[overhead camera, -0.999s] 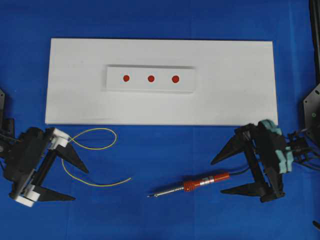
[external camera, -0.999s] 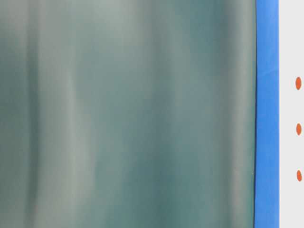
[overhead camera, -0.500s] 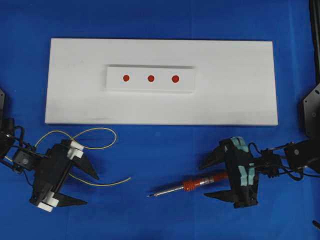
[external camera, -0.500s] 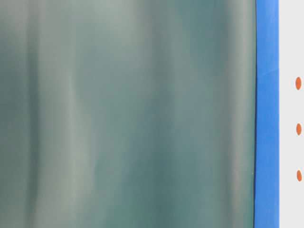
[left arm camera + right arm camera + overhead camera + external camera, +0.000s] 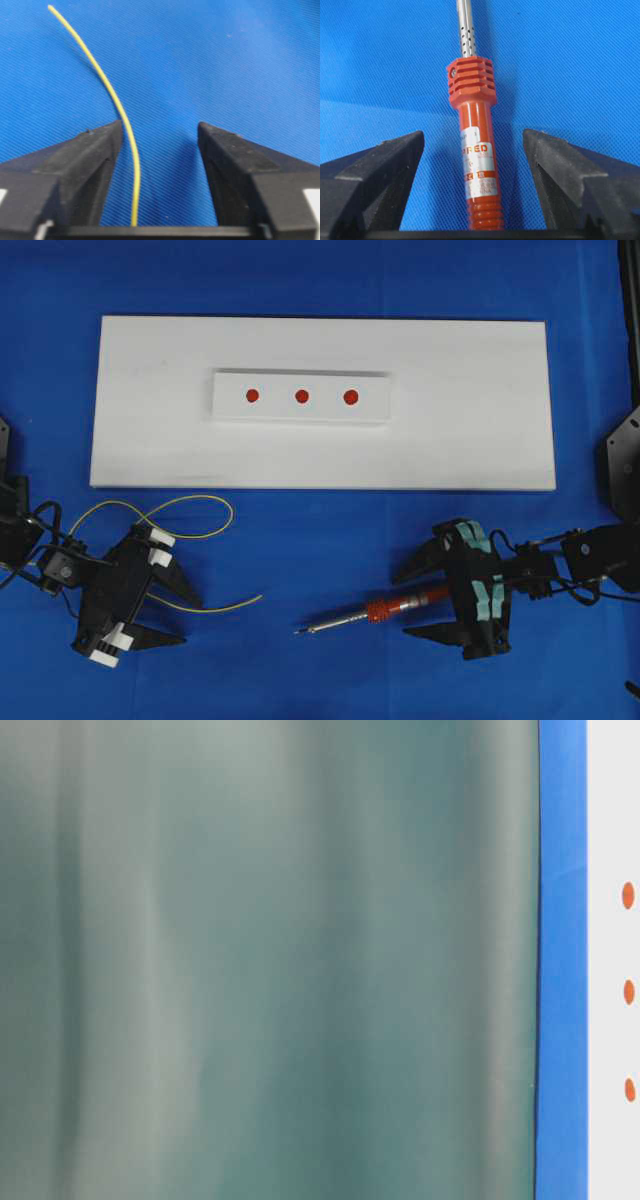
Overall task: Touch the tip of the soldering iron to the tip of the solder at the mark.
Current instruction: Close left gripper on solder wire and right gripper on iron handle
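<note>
With both grippers spread and nothing clamped, the left gripper (image 5: 160, 132) straddling the solder (image 5: 107, 95) on the near-left cloth and the right gripper (image 5: 474, 140) straddling the soldering iron (image 5: 476, 165) near right, each should centre before pinching.

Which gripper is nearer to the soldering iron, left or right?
Right. The right gripper straddles the soldering iron, jaws open beside its body. The left gripper is far across, around the solder.
</note>
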Action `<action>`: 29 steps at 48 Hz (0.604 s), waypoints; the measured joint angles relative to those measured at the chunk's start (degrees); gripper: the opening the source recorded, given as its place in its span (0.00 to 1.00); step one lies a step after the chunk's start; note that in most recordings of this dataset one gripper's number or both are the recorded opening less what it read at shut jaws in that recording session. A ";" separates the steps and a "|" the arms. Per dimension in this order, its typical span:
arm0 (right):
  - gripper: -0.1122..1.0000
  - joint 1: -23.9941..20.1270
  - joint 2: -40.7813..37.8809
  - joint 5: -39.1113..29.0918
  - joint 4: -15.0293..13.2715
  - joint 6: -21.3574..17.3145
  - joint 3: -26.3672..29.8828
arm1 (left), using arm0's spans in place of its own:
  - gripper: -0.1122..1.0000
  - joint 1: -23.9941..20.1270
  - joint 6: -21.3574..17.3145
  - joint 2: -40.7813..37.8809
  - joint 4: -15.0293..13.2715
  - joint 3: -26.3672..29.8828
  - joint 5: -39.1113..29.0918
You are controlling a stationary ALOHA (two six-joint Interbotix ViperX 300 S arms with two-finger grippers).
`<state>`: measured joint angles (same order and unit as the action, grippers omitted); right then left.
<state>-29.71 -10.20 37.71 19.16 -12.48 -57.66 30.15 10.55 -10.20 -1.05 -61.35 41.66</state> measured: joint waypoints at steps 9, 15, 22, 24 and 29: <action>0.31 0.09 0.00 -0.09 0.09 0.88 0.18 | 0.26 -1.14 0.00 -0.09 -0.18 1.23 -3.16; 0.16 0.00 0.00 0.00 0.00 1.85 0.09 | 0.12 -1.32 0.18 -0.35 -0.26 2.29 -4.39; 0.16 0.00 0.00 0.00 0.09 2.02 0.44 | 0.12 -1.32 1.05 -0.35 -0.26 3.25 -6.15; 0.16 0.00 0.00 0.00 0.09 2.02 0.62 | 0.12 -1.32 1.76 -0.26 -0.26 3.52 -6.86; 0.16 0.00 0.00 -0.09 0.00 2.02 1.14 | 0.12 -1.32 4.31 1.14 -0.26 4.31 -10.28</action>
<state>-29.71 -10.20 37.62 19.16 -10.46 -56.51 28.83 14.85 -9.05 -1.32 -57.04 31.38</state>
